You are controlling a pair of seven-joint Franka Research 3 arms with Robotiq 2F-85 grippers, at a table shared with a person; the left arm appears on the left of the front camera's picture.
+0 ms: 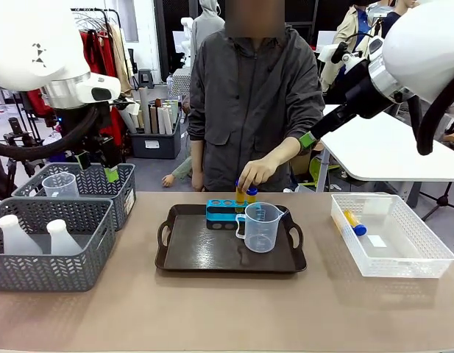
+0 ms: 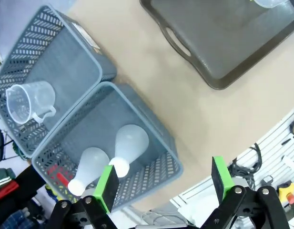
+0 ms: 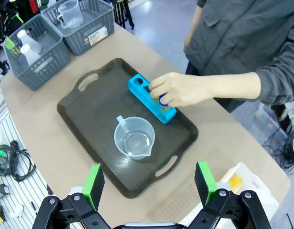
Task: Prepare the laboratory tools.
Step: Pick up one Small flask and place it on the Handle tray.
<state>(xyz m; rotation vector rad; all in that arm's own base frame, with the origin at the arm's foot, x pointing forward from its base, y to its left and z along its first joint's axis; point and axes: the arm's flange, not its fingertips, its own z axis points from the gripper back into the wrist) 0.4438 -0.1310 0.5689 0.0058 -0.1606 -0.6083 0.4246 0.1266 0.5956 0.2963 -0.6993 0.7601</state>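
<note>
A: Tray (image 1: 212,254) mid-table. Grey basket (image 1: 50,272) to its left, two flasks (image 1: 61,237) standing inside.
B: Grippers?
A: Left gripper (image 2: 163,183) above that basket, right gripper (image 3: 149,181) to the right of the tray. Both jaws spread wide, nothing held.
B: On the tray?
A: Beaker (image 1: 260,226), blue rack (image 1: 225,213) behind it. Person's hand (image 1: 256,174) holds a yellow tube (image 1: 249,193) at the rack's right end.

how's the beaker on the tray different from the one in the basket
The tray beaker stands on the dark tray; the basket beaker sits inside the far grey basket. The tray beaker has the blue rack beside it; the basket beaker is alone. Both are clear, handled and upright.
</note>
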